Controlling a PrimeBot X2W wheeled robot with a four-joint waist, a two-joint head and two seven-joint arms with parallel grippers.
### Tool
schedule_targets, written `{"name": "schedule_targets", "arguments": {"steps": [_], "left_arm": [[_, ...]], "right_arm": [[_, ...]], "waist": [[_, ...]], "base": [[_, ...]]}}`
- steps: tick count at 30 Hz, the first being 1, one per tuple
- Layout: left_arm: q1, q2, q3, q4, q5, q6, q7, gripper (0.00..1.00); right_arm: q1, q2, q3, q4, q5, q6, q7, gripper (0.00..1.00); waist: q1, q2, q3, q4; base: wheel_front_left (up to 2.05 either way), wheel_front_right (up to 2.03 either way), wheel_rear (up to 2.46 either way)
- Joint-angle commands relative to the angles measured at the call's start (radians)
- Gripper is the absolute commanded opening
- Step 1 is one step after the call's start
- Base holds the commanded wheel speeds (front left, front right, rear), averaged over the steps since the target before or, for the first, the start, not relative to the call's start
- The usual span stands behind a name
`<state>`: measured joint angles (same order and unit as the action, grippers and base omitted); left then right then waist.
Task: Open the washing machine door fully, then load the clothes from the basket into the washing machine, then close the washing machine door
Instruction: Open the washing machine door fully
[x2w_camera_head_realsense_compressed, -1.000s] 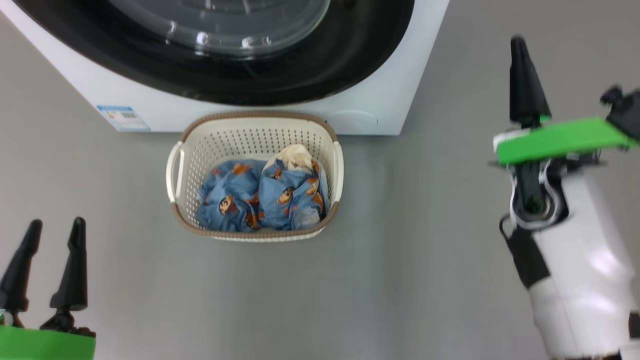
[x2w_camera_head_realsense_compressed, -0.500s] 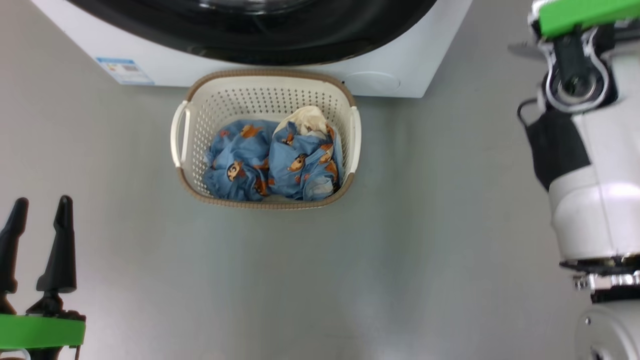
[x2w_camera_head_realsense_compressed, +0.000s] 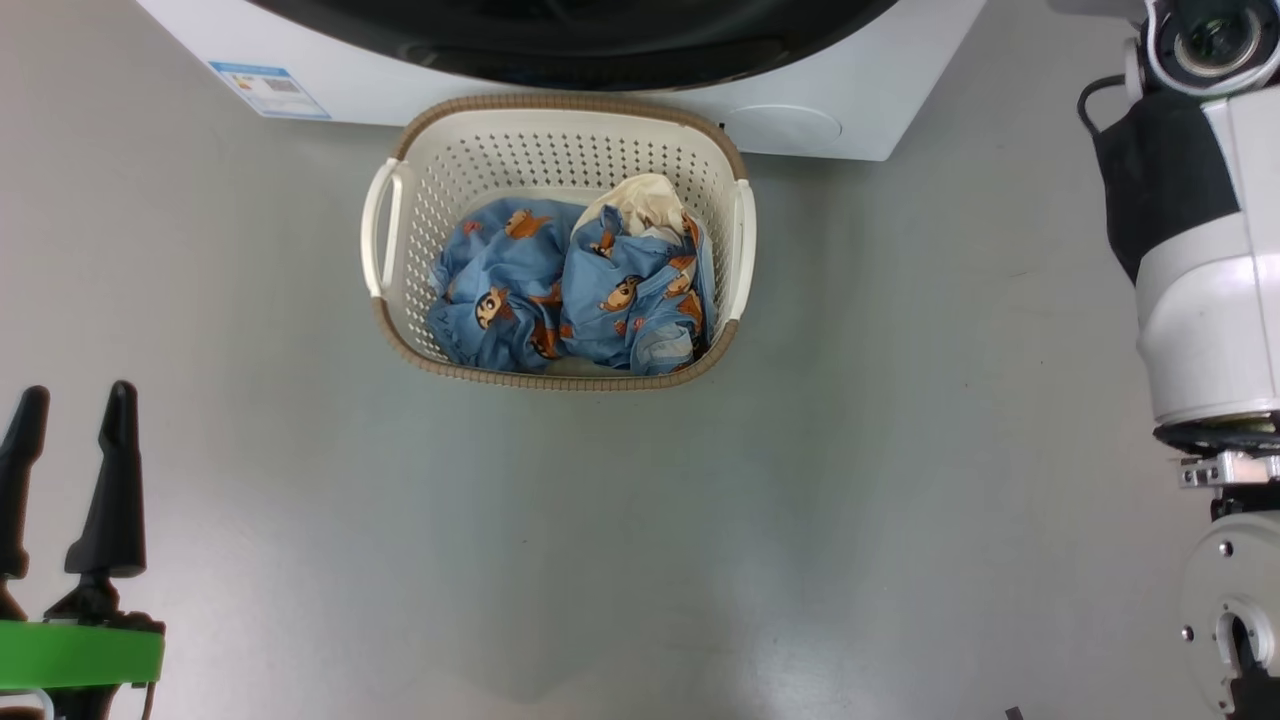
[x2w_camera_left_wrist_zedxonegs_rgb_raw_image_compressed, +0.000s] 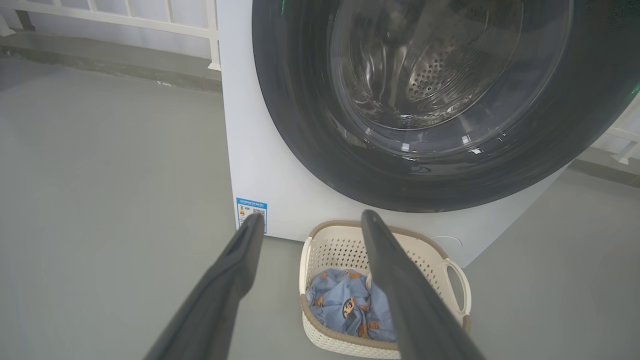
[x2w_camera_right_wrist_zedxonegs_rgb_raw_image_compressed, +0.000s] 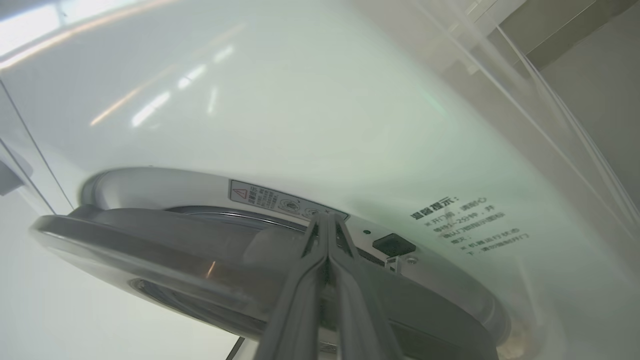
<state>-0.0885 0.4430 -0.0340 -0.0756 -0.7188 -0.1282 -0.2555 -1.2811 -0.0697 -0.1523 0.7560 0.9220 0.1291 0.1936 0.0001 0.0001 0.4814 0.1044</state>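
Door (x2w_camera_right_wrist_zedxonegs_rgb_raw_image_compressed: 150, 245) barely ajar; clothes (x2w_camera_head_realsense_compressed: 570, 295) all in basket (x2w_camera_head_realsense_compressed: 560, 105); right gripper (x2w_camera_right_wrist_zedxonegs_rgb_raw_image_compressed: 326, 220) pressed together at door edge, left gripper (x2w_camera_head_realsense_compressed: 78, 395) spread.

Laundry corner: washing machine (x2w_camera_left_wrist_zedxonegs_rgb_raw_image_compressed: 260, 165), basket (x2w_camera_head_realsense_compressed: 560, 150)

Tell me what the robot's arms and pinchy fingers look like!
The left gripper has two long, dark, pointed fingers above a bright green band. The right gripper has slim dark fingers too. The right arm is glossy white with a black section and a thin black cable.
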Motion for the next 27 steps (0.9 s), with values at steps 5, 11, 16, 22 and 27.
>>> {"name": "schedule_targets", "arguments": {"steps": [5, 11, 16, 22, 27], "left_arm": [[-0.039, 0.038, 0.033, -0.008, -0.009, -0.003, -0.006, 1.0], [-0.053, 0.035, 0.03, -0.002, -0.016, -0.003, -0.006, 1.0], [-0.053, 0.031, 0.02, 0.008, -0.02, -0.003, -0.006, 1.0], [-0.04, 0.02, 0.018, 0.027, -0.015, -0.003, -0.006, 1.0], [-0.02, 0.008, 0.01, 0.041, 0.0, -0.003, -0.006, 1.0]], "right_arm": [[-0.066, 0.019, -0.011, 0.023, -0.019, 0.002, 0.047, 0.0], [-0.114, 0.019, -0.007, 0.092, -0.029, 0.002, 0.075, 0.0], [-0.137, 0.019, 0.023, 0.153, -0.01, 0.002, 0.109, 0.0], [-0.097, 0.019, 0.095, 0.191, 0.037, 0.002, 0.161, 0.0], [-0.02, 0.019, 0.144, 0.183, 0.092, 0.002, 0.218, 0.0]], "waist": [[-0.0001, -0.0001, 0.006, 0.012], [-0.0001, -0.0001, 0.015, 0.029], [-0.0001, -0.0001, 0.007, 0.038], [-0.0001, -0.0001, -0.048, 0.031], [-0.0001, -0.0001, -0.108, 0.024]], "base": [[0.0, 0.0, 0.0], [0.0, 0.0, 0.0], [0.0, 0.0, 0.0], [0.0, 0.0, 0.0], [0.0, 0.0, 0.0]]}}
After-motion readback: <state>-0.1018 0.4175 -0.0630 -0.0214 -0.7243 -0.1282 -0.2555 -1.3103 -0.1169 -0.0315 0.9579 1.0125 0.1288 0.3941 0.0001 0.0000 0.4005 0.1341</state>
